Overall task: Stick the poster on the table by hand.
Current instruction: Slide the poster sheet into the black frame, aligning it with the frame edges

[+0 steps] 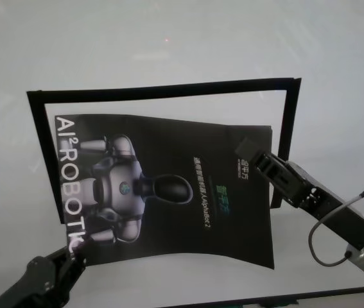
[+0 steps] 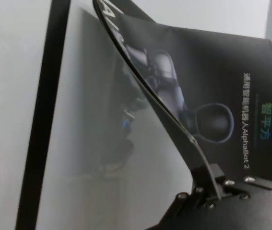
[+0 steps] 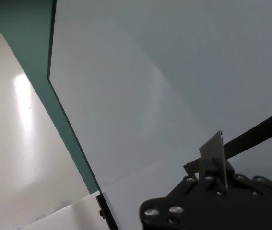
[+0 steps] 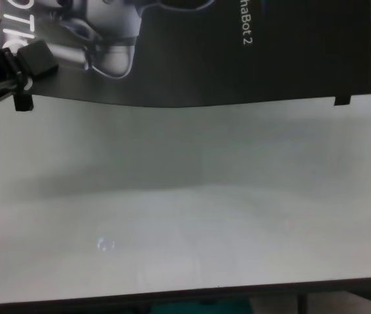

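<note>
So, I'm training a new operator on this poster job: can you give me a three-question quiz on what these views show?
1. True or false: the poster already lies flat on the table.
2. Which gripper holds the corner nearest the "AI² ROBOTIC" lettering?
A. left gripper
B. right gripper
C. neither
3. Fill in: the black tape on the table marks three sides of a ____.

Key
1. False. The chest view shows its edge sagging in the air above the table, and the left wrist view shows it curving up from the fingers.
2. A. The right gripper pinches the opposite, far corner.
3. Frame (rectangle), with strips along the far side and both ends.
</note>
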